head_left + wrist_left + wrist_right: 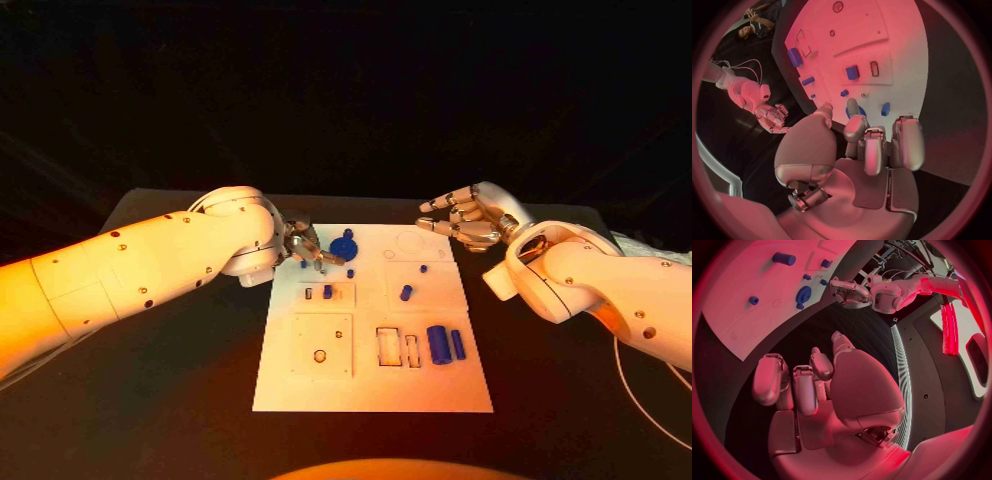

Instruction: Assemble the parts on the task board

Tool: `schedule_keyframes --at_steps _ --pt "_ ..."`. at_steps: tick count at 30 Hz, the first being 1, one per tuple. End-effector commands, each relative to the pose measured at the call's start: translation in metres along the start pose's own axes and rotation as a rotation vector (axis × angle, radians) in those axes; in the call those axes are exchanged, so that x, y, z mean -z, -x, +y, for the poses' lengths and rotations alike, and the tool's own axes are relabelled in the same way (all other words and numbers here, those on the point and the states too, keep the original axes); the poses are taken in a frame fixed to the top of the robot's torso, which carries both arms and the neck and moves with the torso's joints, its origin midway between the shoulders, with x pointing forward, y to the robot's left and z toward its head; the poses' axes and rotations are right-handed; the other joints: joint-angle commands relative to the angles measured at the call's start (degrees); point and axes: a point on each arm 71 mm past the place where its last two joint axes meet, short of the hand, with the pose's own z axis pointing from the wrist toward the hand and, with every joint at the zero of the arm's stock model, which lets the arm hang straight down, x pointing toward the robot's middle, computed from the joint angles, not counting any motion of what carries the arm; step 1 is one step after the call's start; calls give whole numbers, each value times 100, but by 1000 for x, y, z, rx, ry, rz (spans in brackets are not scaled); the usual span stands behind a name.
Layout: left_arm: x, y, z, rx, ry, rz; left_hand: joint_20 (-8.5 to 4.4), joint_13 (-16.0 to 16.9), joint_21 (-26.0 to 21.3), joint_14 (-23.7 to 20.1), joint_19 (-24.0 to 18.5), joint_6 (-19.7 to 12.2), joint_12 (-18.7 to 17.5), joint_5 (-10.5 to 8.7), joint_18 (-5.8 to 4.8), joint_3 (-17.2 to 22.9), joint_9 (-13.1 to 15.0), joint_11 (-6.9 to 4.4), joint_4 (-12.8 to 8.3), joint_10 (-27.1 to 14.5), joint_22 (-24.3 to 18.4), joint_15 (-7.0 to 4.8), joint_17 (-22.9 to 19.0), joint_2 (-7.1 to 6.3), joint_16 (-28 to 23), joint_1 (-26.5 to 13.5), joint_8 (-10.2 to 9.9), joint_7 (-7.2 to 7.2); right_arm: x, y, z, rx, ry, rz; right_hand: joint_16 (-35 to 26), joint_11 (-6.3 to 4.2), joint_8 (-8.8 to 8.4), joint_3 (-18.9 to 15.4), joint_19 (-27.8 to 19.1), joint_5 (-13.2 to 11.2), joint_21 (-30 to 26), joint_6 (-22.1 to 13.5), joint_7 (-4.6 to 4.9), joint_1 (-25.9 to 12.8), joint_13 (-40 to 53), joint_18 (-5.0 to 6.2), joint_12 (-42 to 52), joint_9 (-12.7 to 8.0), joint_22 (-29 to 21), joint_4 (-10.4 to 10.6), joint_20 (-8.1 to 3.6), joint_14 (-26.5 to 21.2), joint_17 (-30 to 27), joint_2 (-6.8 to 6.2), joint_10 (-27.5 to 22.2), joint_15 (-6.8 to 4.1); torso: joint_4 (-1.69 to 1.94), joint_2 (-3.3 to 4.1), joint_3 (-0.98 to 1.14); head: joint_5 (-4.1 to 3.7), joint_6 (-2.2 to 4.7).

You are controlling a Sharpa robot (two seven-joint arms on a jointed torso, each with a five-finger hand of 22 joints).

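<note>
Hands flank the task board (372,395), both holding nothing.
Left hand (304,243) hovers, fingers loosely curled, beside the round blue part (343,247), likely to pick up the small blue piece left of it; right hand (464,218) waits curled off-board.

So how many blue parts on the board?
8: disc, small piece by left hand, two pegs mid-board, slot piece, cylinder, block and bar near right. The hand may hide more.

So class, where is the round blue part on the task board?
In the head view, the round blue part sits near the task board's far edge, a little left of centre, right beside the left hand.
</note>
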Motion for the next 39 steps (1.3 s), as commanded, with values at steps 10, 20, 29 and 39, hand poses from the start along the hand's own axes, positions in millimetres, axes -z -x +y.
schedule_keyframes --at_steps 10,20,29,39 --pt "-17 30 9 -22 47 105 118 -581 -211 604 -49 -411 -522 11 56 -248 -286 198 0 -430 246 167 1509 116 17 541 -413 232 -2 -3 -2 -1 2 16 -40 13 10 -36 -58 38 -41 -37 -7 -37 -19 95 -44 5 -43 5 6 365 524 35 -55 27 21 -6 -1 1 55" --pt "-40 39 24 -67 134 118 136 -460 -139 604 -6 -291 -386 17 39 -302 -328 189 2 -352 322 169 1509 208 17 653 -400 214 -3 -4 -2 -2 2 18 -46 13 10 -39 -62 43 -47 -40 -7 -34 -20 97 -44 5 -50 6 6 363 517 39 -57 28 7 14 -4 26 56" --pt "-46 36 25 -82 148 141 132 -428 -115 604 9 -213 -344 19 34 -336 -333 171 8 -328 349 157 1509 268 17 678 -368 191 -3 -5 -2 -4 3 21 -48 13 10 -39 -63 44 -48 -41 -7 -32 -23 97 -48 5 -51 6 6 362 514 41 -59 27 10 13 -7 45 35" --pt "-47 34 24 -72 147 161 124 -383 -93 604 23 -166 -295 22 29 -352 -330 156 8 -294 374 146 1509 317 17 696 -343 173 -4 -6 -2 -4 3 24 -46 13 11 -39 -62 47 -49 -40 -7 -28 -19 97 -41 5 -50 5 6 364 519 47 -55 27 7 6 0 55 22"
